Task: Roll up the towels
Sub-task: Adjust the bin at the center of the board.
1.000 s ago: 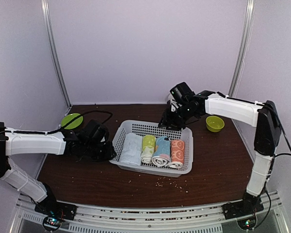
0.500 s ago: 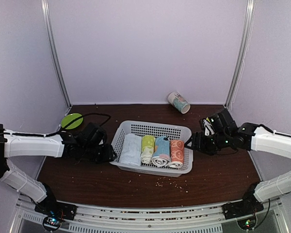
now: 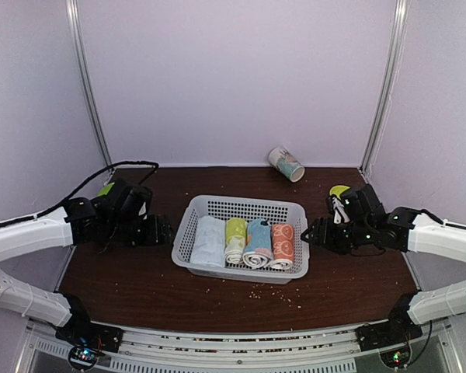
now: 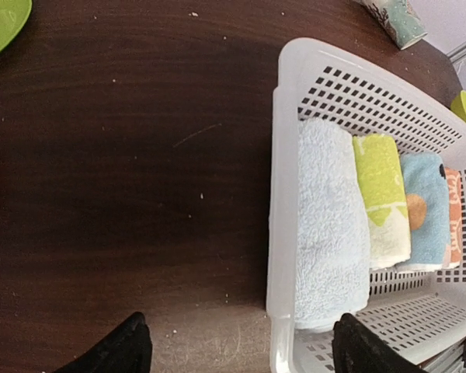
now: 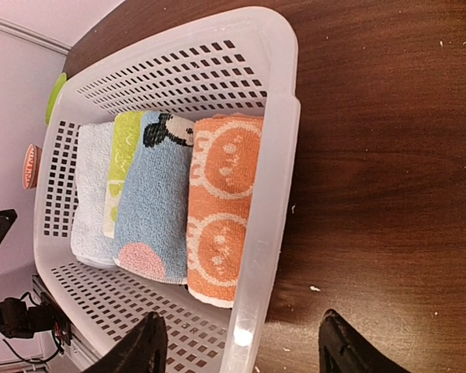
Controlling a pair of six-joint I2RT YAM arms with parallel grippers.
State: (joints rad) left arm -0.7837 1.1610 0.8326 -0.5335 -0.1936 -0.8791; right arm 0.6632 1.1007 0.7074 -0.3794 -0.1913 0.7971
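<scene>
Two grippers are held low at either side of the basket [image 3: 245,207]. The left gripper [image 4: 237,353] is spread wide just beside the basket's left wall. The right gripper [image 5: 241,350] is likewise spread and is faced toward the right rim. Nothing is held by either. A few crumbs [image 3: 256,294] are scattered on the table [image 3: 140,287] in front of the basket.

Four rolls are packed side by side in the basket, touching. Two of them are the task's towels, and both are already rolled: one peach towel [image 5: 221,194] against the right wall and one blue towel [image 5: 151,202] next to it. One green roll [image 4: 380,186] and one white roll [image 4: 326,225] are laid to their left.

The towels are judged light, soft and limp, with a nap that should not slip. A roll is best pinched across its middle, so that the loose outer edge is trapped and cannot unwind.

Farther back, one bowl [image 3: 339,190] and one plate [image 4: 0,19] are partly hidden behind the arms. One cup [image 3: 286,164] is tipped over by the rear wall.
</scene>
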